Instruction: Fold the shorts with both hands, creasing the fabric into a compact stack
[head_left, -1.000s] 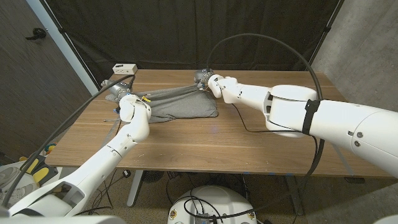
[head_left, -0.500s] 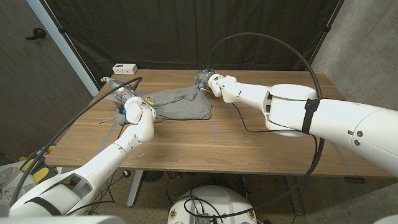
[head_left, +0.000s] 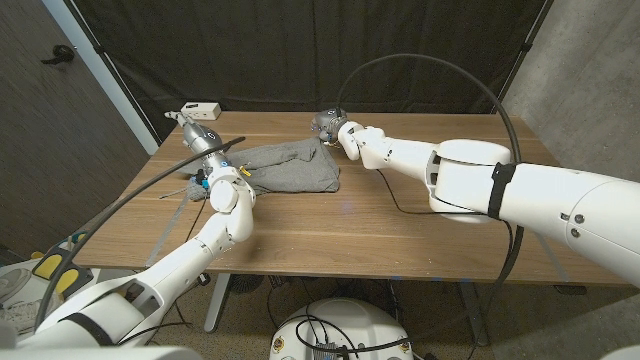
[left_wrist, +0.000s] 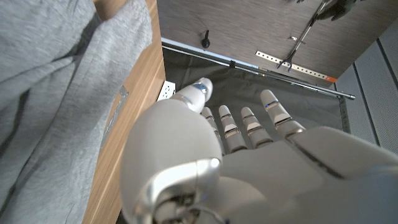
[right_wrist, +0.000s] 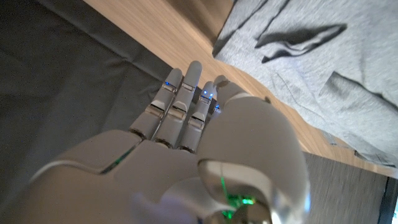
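In the head view the shorts (head_left: 285, 168) lie bunched in the upper middle of the frame on the tabletop (head_left: 400, 225), a grey, partly folded heap between the two hands. The left hand (head_left: 200, 140) is at the upper left, lifted just off the cloth's left end, and seems to hold nothing; the right hand (head_left: 328, 127) sits at the cloth's upper right corner, though whether it pinches fabric I cannot tell from here. In the left wrist view the left hand (left_wrist: 249, 124) has its fingers (left_wrist: 273, 112) straight and apart, empty, with the shorts (left_wrist: 56, 93) off to the frame's left. In the right wrist view the right hand (right_wrist: 186, 106) shows extended fingers (right_wrist: 177, 87) close together, and the shorts (right_wrist: 323, 68) lie apart at the upper right — so it likely holds nothing. The cloth looks light, limp and apt to slide — best taken at hem corners or waistband, both ends at once.
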